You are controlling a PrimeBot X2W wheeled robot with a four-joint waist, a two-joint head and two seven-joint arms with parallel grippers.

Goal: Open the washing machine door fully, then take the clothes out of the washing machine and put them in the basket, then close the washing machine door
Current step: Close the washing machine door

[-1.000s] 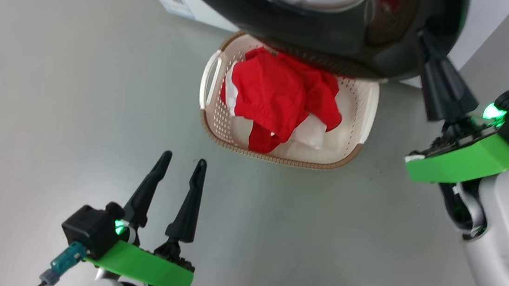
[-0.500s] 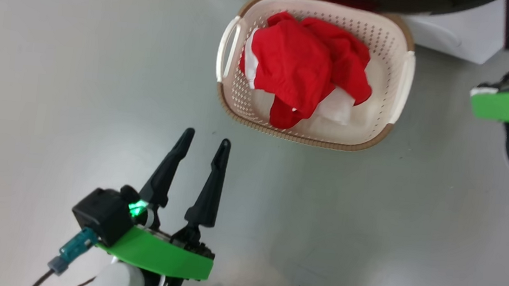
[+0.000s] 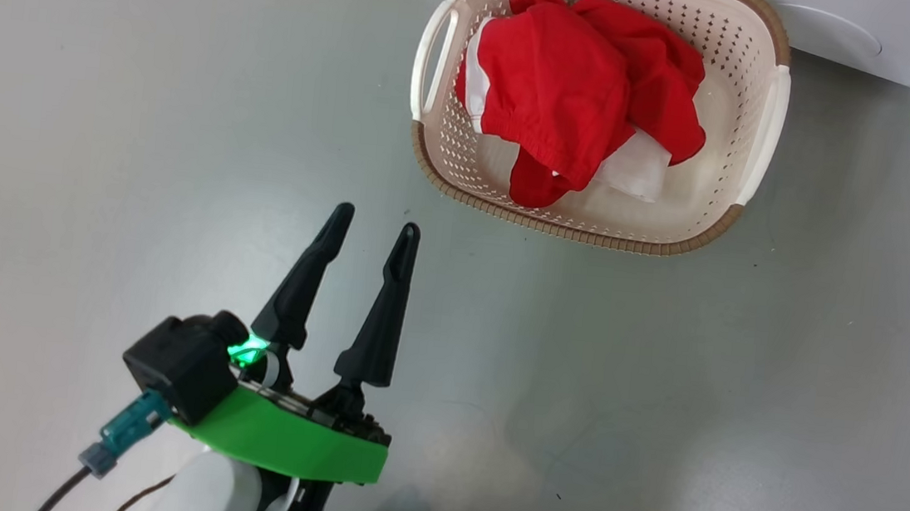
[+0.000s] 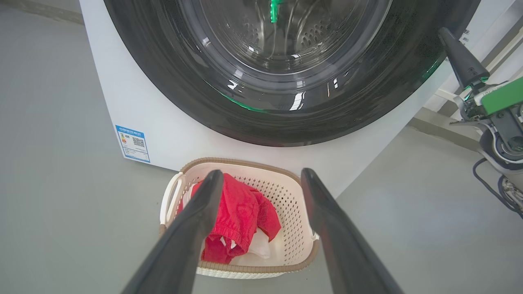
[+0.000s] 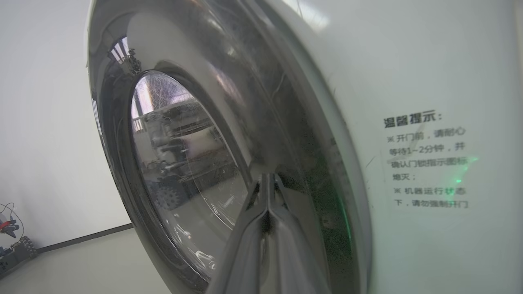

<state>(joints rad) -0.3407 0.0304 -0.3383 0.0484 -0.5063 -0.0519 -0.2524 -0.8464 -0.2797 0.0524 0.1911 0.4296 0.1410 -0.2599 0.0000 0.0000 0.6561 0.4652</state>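
- Grey floor (image 3: 186, 96) in head view: L gripper (image 3: 376, 221) hangs over it, fingers spread wide, holding nothing. Basket (image 3: 755, 134) is ahead & a bit right of its tips, apart from them, w/ clothes (image 3: 571, 91) piled inside.
- L wrist view: basket is straight ahead past the open fingers, and washing machine (image 4: 122, 102) is just behind it. Door (image 4: 286, 122) looks flush w/ the front. R gripper (image 4: 461, 57) is far right of the L fingers, its own fingers pressed together, tip by the black rim.
- R wrist view: closed fingers w/ nothing between them, tip on or v. near the glossy rim. Printed notice (image 5: 427, 159) is on the white front to their right.
- Judgement: closing step, prob. near done. Press w/ the closed tip square on the rim, not the glass, steady & slow. Can't tell if the latch has caught, so confirm it's seated before backing off. L arm is best left where it is, clear of basket.
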